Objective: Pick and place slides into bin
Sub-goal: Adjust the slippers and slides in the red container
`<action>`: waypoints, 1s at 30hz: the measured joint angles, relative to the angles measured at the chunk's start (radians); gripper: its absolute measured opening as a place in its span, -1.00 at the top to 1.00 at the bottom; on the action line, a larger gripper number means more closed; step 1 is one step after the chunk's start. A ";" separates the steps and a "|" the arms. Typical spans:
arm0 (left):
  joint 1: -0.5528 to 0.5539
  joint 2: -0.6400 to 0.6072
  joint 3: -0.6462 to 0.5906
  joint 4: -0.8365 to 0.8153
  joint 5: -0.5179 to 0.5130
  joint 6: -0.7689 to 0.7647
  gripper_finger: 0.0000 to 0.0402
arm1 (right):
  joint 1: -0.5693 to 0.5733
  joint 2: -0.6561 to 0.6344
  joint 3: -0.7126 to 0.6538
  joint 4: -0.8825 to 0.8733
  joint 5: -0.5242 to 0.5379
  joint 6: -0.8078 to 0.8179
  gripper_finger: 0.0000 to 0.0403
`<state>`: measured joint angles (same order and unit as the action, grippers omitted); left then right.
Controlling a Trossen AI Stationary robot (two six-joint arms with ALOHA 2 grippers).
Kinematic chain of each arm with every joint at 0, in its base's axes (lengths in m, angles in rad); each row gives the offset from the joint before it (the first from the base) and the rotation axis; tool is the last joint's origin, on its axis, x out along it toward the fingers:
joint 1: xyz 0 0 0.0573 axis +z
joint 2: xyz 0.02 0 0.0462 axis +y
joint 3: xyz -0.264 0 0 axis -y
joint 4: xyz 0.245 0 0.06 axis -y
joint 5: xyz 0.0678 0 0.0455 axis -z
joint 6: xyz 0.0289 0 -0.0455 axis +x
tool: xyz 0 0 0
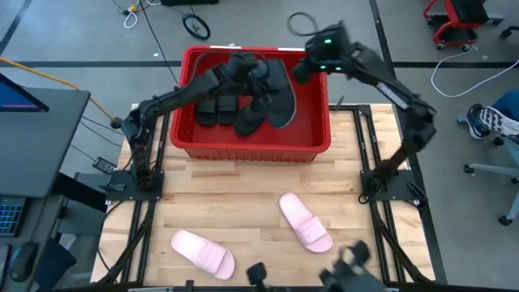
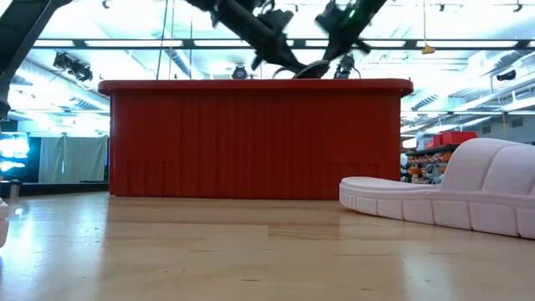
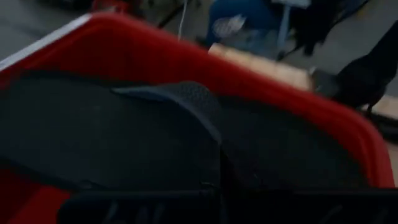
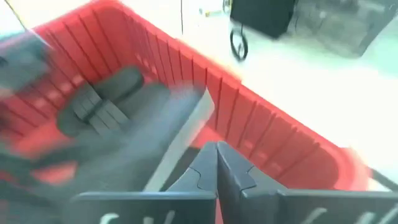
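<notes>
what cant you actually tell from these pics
- Contents of the large red ribbed plastic bin: low view, its front wall hides them.
- How many black slides lie inside: high view, the left gripper and its arm cover part of the pile.
- Black flip-flop: left wrist view, blurred and cut off by the edges.
- Right gripper: right wrist view, motion blur smears the sandal beside it.

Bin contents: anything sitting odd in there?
Yes. In the red bin, one black flip-flop is tilted up, not flat like the black slides. The left gripper holds it, and the right hovers shut beside it.
</notes>
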<state>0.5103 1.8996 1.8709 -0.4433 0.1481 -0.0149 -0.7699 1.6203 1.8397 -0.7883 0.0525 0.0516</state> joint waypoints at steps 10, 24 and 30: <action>-0.003 0.213 -0.075 0.301 0.070 -0.053 0.99 | 0.027 -0.239 0.000 -0.072 -0.001 0.072 1.00; -0.001 0.420 -0.074 0.548 0.101 -0.083 0.91 | 0.117 -0.262 0.000 -0.165 -0.001 0.086 1.00; 0.019 0.420 -0.074 0.548 0.089 -0.273 0.75 | 0.151 -0.241 0.000 -0.173 -0.001 0.088 0.99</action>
<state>0.5289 2.3196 1.7973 0.1047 0.2367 -0.2880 -0.6187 1.3788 1.8393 -0.9614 0.0516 0.1398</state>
